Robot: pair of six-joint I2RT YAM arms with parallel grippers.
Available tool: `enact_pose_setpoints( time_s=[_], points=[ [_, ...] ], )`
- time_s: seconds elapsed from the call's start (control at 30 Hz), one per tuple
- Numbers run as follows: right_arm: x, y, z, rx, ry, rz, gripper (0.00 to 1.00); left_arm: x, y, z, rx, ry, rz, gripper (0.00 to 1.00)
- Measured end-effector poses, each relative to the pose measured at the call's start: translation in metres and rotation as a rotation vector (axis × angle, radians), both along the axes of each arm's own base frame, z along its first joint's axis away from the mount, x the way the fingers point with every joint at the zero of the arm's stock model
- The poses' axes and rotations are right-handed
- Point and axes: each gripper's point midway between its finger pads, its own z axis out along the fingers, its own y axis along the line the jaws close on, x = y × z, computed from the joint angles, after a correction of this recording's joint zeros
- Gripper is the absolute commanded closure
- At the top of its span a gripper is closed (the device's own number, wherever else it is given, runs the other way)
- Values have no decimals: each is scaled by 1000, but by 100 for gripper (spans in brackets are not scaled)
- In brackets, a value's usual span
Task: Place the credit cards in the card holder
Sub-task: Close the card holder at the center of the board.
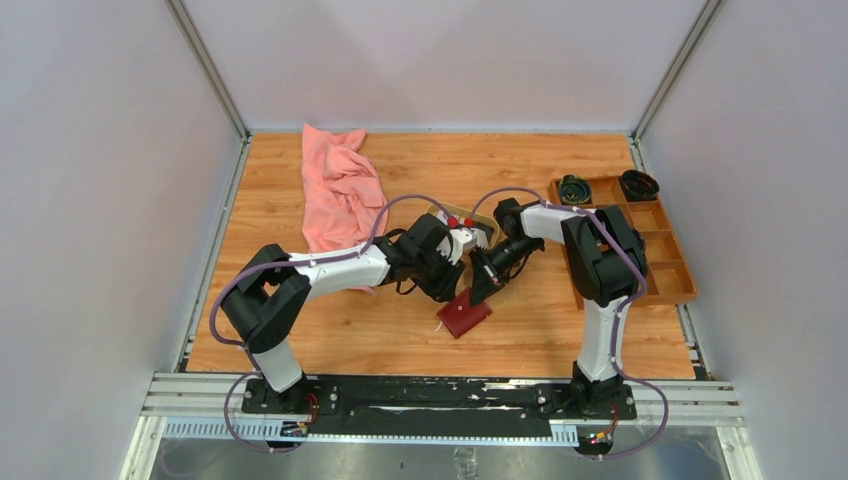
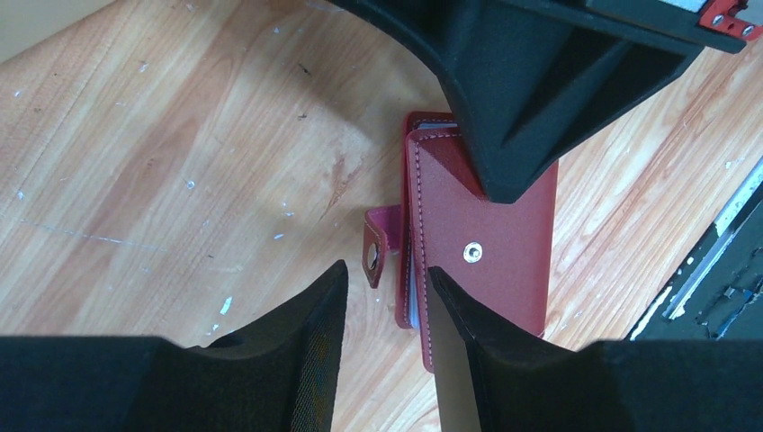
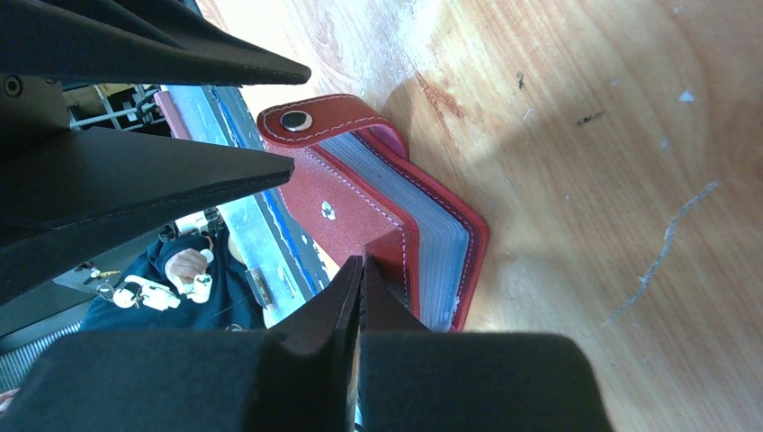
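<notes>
The dark red card holder (image 1: 465,314) lies folded on the wooden table near its middle. Its strap (image 2: 373,247) with the snap sticks out to the side, unfastened. Pale grey-blue layers (image 3: 441,252) fill its open edge; I cannot tell sleeves from credit cards, and no loose card shows. My right gripper (image 3: 362,261) is shut with nothing between its fingers, and its tips press on the holder's cover (image 2: 504,225). My left gripper (image 2: 387,268) hovers low with its jaws apart, straddling the strap and the holder's open edge without clamping them.
A pink cloth (image 1: 340,190) lies at the back left. A brown compartment tray (image 1: 625,235) at the right holds two dark coiled things (image 1: 575,188). A tan dish (image 1: 455,215) is mostly hidden behind the grippers. The table's front rail (image 1: 440,395) runs in front of the holder.
</notes>
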Motion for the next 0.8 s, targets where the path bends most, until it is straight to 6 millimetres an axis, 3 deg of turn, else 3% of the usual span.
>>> enact_pose_setpoints(
  time_s=[0.8],
  points=[
    [0, 0, 0, 0, 1, 0, 100, 14, -1, 4, -43, 18, 73, 71]
  ],
)
